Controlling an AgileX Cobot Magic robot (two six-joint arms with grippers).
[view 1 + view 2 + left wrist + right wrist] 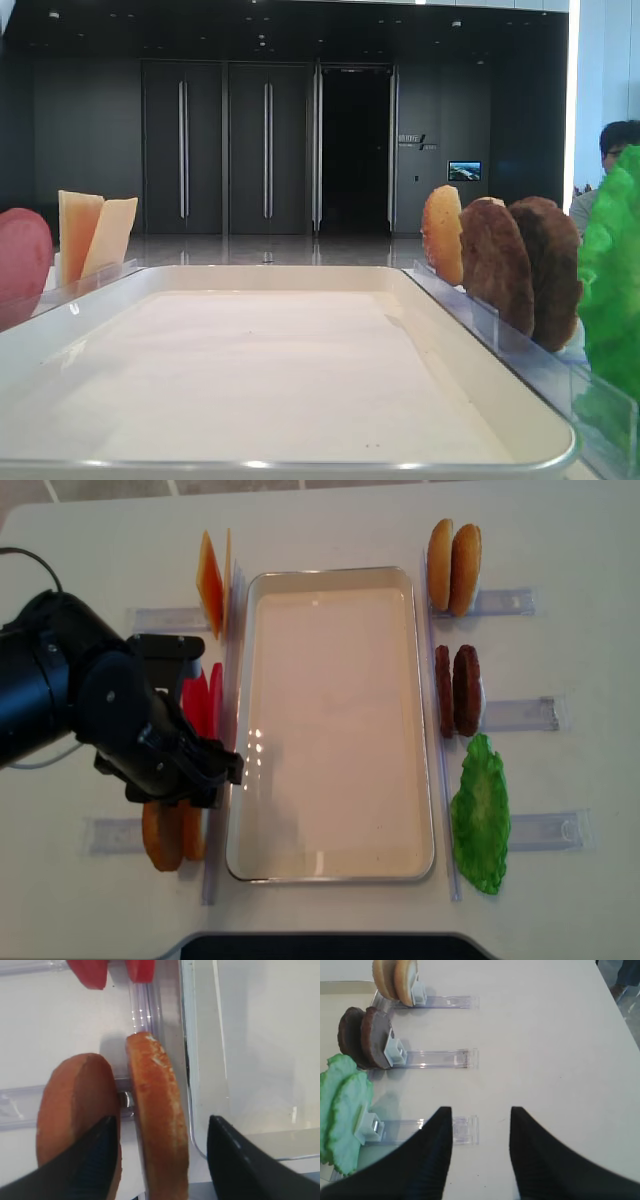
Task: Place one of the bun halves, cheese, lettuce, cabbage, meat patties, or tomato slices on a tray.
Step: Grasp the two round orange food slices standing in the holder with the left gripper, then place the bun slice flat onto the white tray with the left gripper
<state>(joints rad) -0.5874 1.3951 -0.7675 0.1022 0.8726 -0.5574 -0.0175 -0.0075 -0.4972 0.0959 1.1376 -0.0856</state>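
Bun half (157, 1110) stands on edge (flat faces sideways) between spread fingers (232, 1160).

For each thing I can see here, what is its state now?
tray: nothing on it.
left claw: open, astride one bun half, not closed on it.
bun halves on the left: on edge in their holder.
right claw: open, holding nothing.
bun halves on the right: on edge.
meat patties: on edge.
lettuce: beside tray.
tomato slices: on edge.
cheese: on edge.
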